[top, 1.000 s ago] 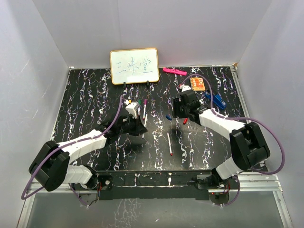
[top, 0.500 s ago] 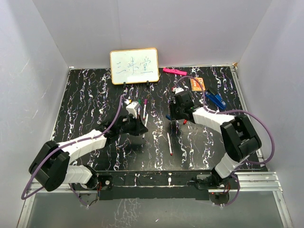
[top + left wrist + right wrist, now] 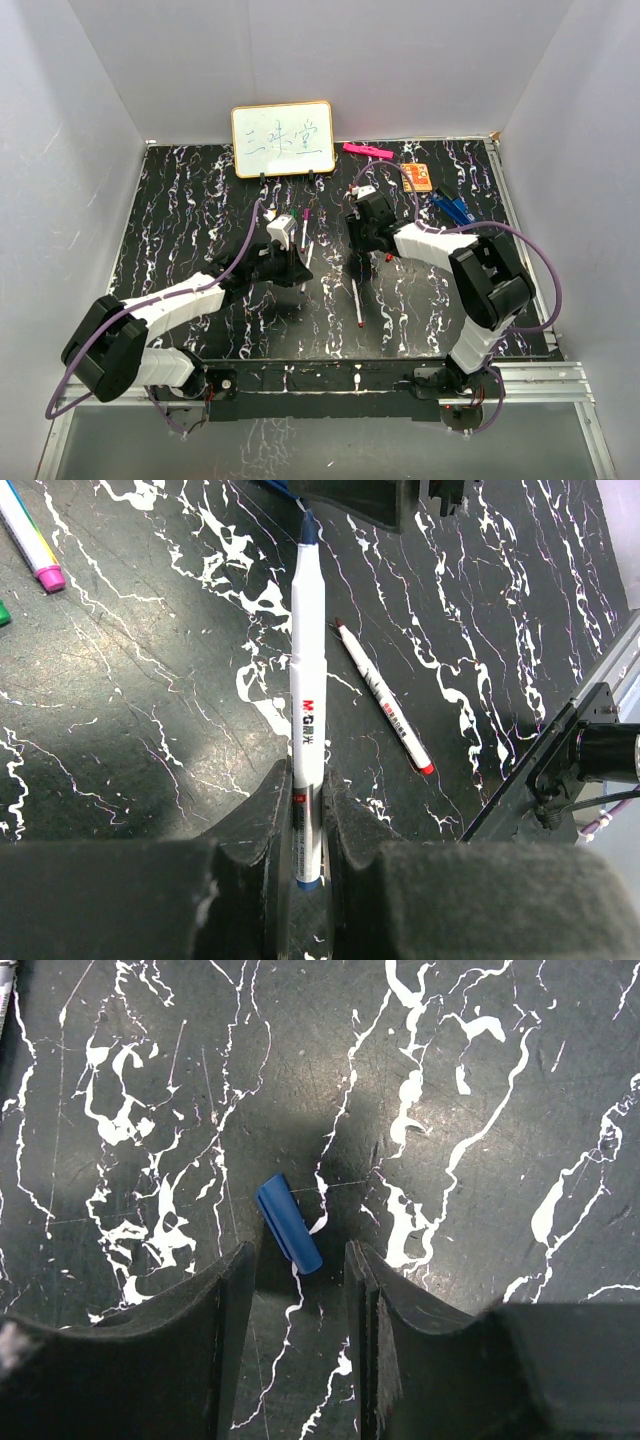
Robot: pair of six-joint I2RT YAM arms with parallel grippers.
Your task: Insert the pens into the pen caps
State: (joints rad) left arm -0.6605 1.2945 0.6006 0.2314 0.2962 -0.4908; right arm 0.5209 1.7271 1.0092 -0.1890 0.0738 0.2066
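The left gripper (image 3: pixel 305 815) is clamped tight on the tail of a blue-tipped pen (image 3: pixel 307 680). In its wrist view the pen points away toward 12 o'clock, held above the black marbled table (image 3: pixel 180 200). A red-tipped pen (image 3: pixel 380 695) lies loose on the table toward 1 o'clock of that grip.

The right gripper (image 3: pixel 300 1265) hangs low over the blue cap (image 3: pixel 288 1222) with its fingers (image 3: pixel 225 1320) spread and nothing held. The cap lies flat on the table with only its near end inside the gap. It runs from 11 o'clock to 5 o'clock, askew to the jaws and about midway between the two fingers. From above, this gripper sits at about 1 o'clock of the table's middle, with the left one off at its 8 o'clock.

The step in hand looks like picking up that cap. I would push the gripper a little farther toward 12 o'clock so the cap sits centred between the pads. I would also turn the wrist until the pads face its long sides. The squeeze should be slow, because so small and smooth a piece may roll or squirt out. I cannot tell which end is the open one, so the grip should leave both ends free for the pen tip.
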